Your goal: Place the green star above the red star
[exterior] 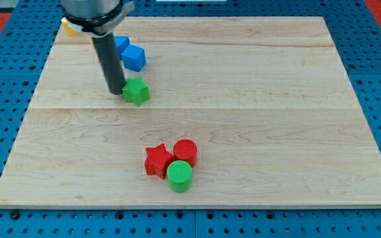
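Note:
The green star [137, 91] lies on the wooden board at the view's upper left of centre. My tip [116, 91] rests just left of the green star, touching or nearly touching its left side. The red star [157, 160] lies well below it, toward the view's bottom centre, with a red cylinder [186, 152] touching its right side and a green cylinder [179, 176] at its lower right.
Two blue blocks sit above the green star: one blue block [133, 57] right of the rod, another blue block [121, 44] partly hidden behind it. A yellow block [67, 27] peeks out at the board's top-left corner. The board [276, 119] lies on a blue pegboard.

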{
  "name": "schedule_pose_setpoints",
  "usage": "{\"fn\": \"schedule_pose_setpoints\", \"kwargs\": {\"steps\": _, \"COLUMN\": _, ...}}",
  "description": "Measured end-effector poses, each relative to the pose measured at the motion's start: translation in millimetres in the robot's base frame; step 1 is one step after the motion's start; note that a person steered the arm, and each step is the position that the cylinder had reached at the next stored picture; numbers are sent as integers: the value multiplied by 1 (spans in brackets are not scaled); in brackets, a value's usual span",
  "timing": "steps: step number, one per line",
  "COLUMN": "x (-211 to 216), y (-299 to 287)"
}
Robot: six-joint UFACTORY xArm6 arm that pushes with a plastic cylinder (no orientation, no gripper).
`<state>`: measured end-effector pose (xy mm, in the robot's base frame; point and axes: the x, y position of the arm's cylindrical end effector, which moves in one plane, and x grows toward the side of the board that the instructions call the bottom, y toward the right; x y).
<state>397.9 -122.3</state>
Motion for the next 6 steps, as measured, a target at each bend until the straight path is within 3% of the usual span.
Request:
{"fn": "schedule_pose_setpoints", "kwargs": {"steps": 2, "x": 44, "y": 12}}
{"fn": "schedule_pose_setpoints", "kwargs": {"steps": 4, "x": 12, "y": 61}}
{"fn": "schedule_pose_setpoints", "kwargs": {"steps": 5, "x": 17, "y": 92}}
{"fn": "schedule_pose_setpoints", "kwargs": {"steps": 6, "x": -18, "y": 187}}
